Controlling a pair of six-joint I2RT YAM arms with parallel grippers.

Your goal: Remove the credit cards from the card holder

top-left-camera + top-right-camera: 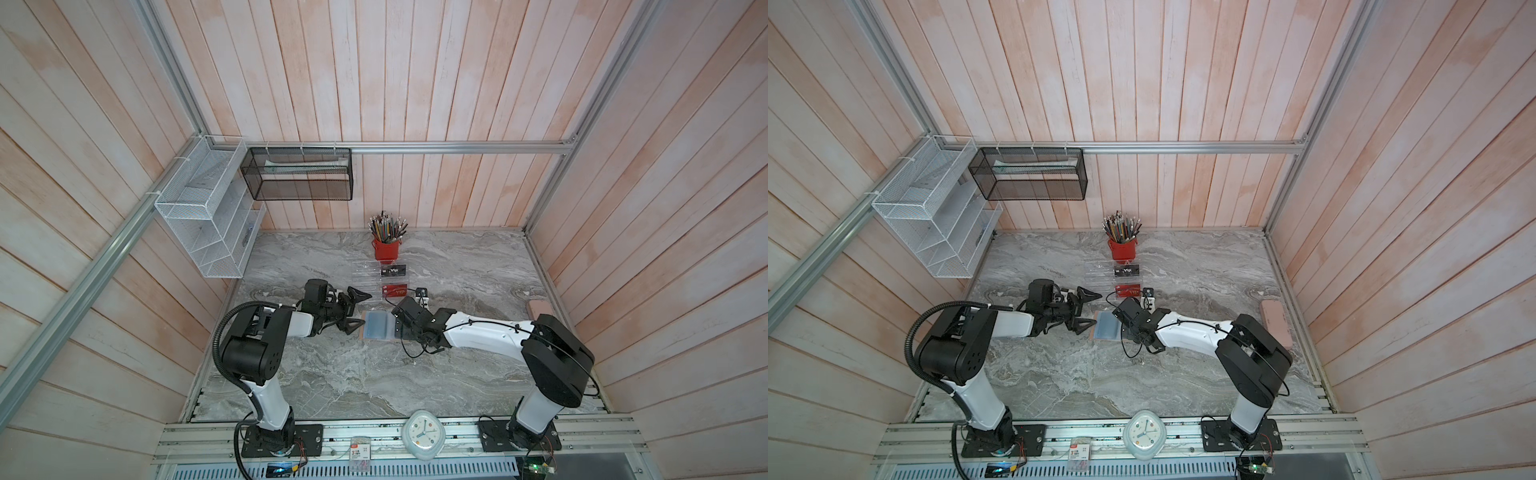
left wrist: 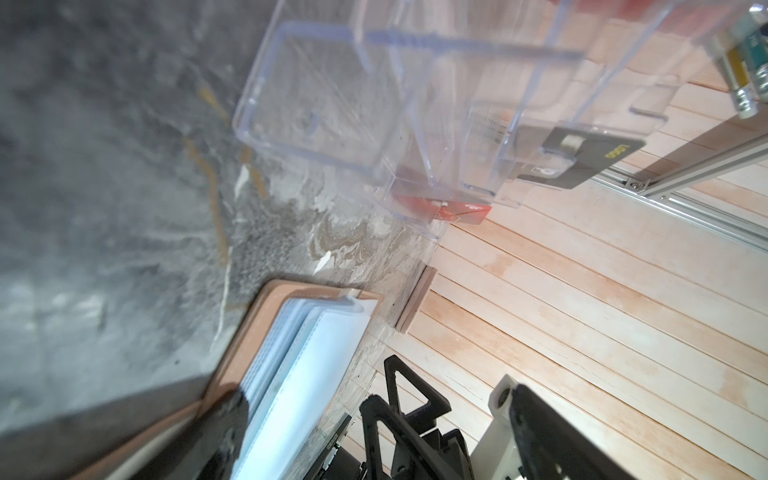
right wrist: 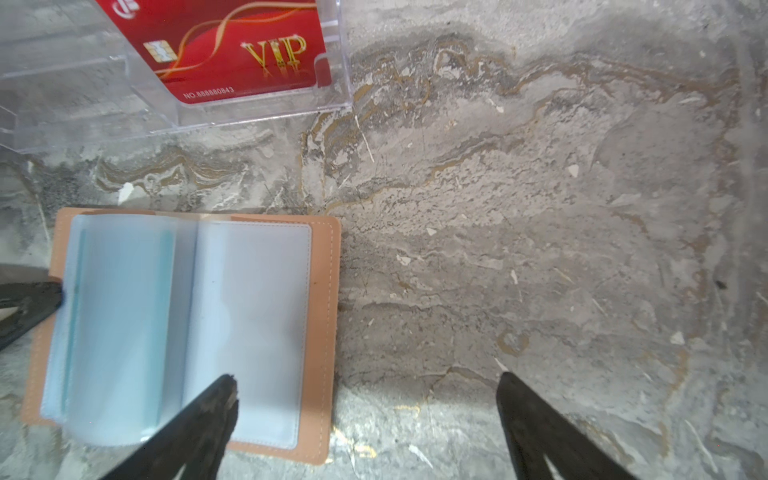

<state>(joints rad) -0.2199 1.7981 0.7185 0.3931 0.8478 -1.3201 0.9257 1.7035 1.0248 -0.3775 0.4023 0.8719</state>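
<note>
The card holder (image 1: 376, 326) (image 3: 326, 332) lies open and flat, showing pale blue-grey sleeves. A teal edge shows through its left pages. The red credit card (image 3: 232, 45) (image 1: 395, 291) and the black one (image 1: 393, 271) stand in a clear acrylic rack (image 1: 368, 276) just behind it. My left gripper (image 1: 356, 310) is open, with one fingertip (image 3: 29, 301) on the holder's left edge. My right gripper (image 3: 368, 384) is open and empty. One of its fingers (image 3: 220, 399) hangs over the right page and the other is over bare table.
A red cup of pencils (image 1: 386, 248) stands behind the rack. A pink case (image 1: 539, 309) lies by the right wall. A white clock (image 1: 423, 434) sits on the front rail. White (image 1: 199, 216) and black (image 1: 297, 174) mesh baskets hang at the back left.
</note>
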